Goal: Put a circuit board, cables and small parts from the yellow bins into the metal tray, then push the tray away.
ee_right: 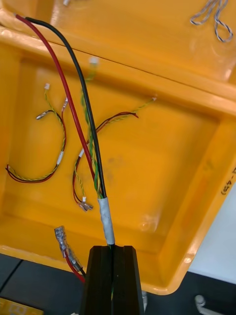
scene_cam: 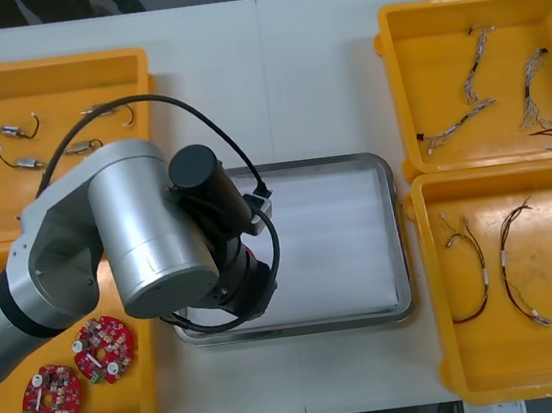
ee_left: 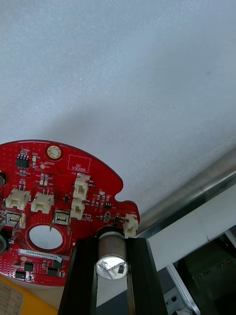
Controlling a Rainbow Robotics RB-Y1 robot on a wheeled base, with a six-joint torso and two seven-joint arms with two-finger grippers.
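Observation:
My left gripper [ee_left: 112, 261] is shut on a round red circuit board [ee_left: 59, 197], its fingers clamped on a silver cylinder standing on the board. The board hangs over the white inside of the metal tray [ee_left: 123, 74], near the tray's rim [ee_left: 196, 189]. From the front, the left arm [scene_cam: 138, 233] covers the tray's [scene_cam: 363, 256] left side and hides the board. My right gripper [ee_right: 114, 256] is shut on a cable [ee_right: 106, 219] of red, black and twisted wires bound with white tape, above the near right yellow bin [ee_right: 162, 162].
Two more red boards [scene_cam: 102, 349] [scene_cam: 50, 400] lie in the near left bin [scene_cam: 149, 383]. Small metal parts [scene_cam: 15, 131] sit in the far left bin. Cables lie in the far right bin [scene_cam: 477, 81] and the near right bin [scene_cam: 510, 268].

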